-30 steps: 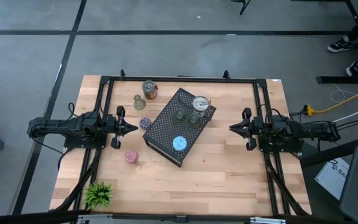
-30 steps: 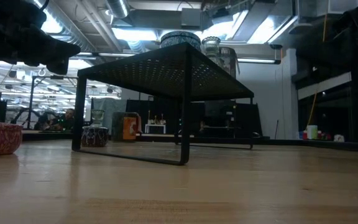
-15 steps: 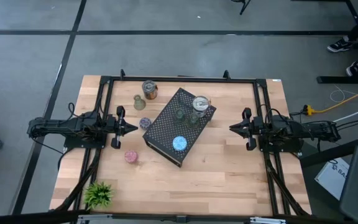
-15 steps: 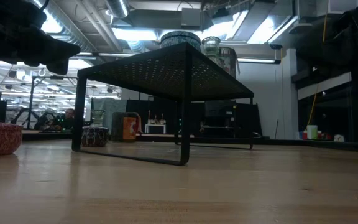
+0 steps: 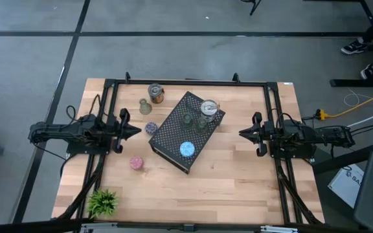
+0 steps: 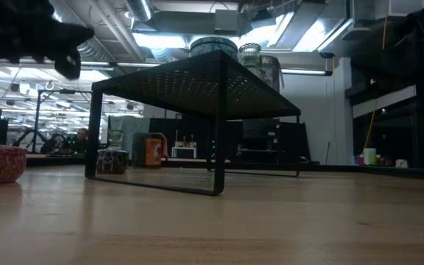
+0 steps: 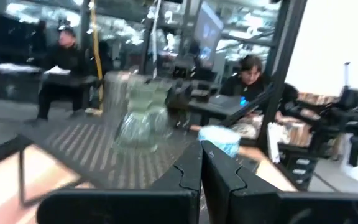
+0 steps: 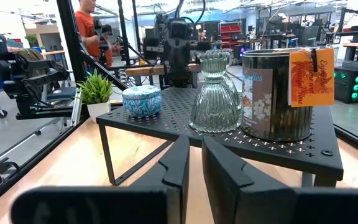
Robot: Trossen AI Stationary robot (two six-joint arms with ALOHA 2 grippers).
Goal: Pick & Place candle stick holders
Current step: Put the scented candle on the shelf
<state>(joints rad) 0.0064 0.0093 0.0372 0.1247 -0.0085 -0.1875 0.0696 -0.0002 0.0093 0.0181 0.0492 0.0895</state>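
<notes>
The black perforated stand (image 5: 186, 131) stands mid-table. On top of it are a silver can-like holder (image 5: 208, 108), two green glassy holders (image 5: 188, 119) and a blue round holder (image 5: 187, 149). On the table left of the stand rest a copper-silver can (image 5: 155, 92), an olive-green holder (image 5: 145, 105), a purple round (image 5: 151, 127) and a pink round (image 5: 136, 162). My left gripper (image 5: 136, 131) hovers shut left of the stand, holding nothing. My right gripper (image 5: 241, 133) hovers shut right of the stand, level, holding nothing.
A small green plant (image 5: 102, 202) stands at the near left corner. A black frame (image 5: 186, 81) runs along the table's far edge and down both sides. Bare wood lies near and to the right of the stand. People show in the room beyond the table.
My left gripper has rolled a little about its own axis and tipped its fingers slightly upward; in the low view it stands a bit higher. It stays shut. The holders and the stand have not moved.
</notes>
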